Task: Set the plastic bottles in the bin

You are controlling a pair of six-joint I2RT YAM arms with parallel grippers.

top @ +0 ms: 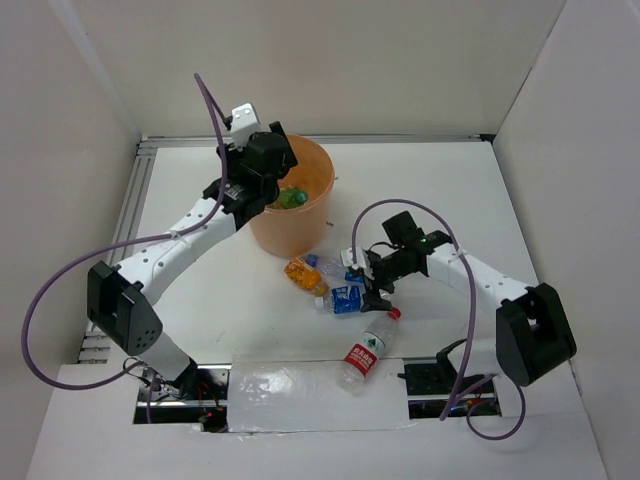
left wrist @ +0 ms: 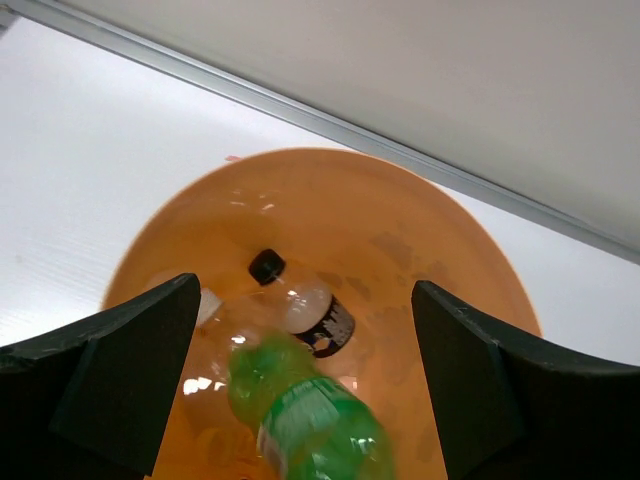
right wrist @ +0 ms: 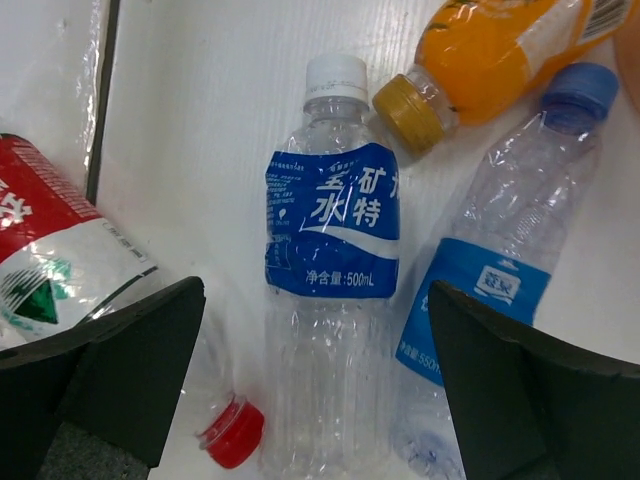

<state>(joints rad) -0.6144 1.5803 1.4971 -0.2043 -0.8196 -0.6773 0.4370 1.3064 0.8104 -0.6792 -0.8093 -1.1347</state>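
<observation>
My white table (top: 455,195) sits boxed by plain pale walls (top: 350,60); a metal rail (top: 400,138), perhaps aluminium, edges its far side.

white table (top: 220,290) with a metal rail (top: 400,138) along its far edge

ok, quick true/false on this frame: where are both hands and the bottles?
1. The left hand is open above the bin. True.
2. The green bottle lies outside the bin. False: the green bottle is inside the bin.
3. The right hand is shut on the red-label bottle. False: it is open, over the white-capped blue-label bottle.
4. An orange-filled bottle lies on the table beside the bin. True.
</observation>
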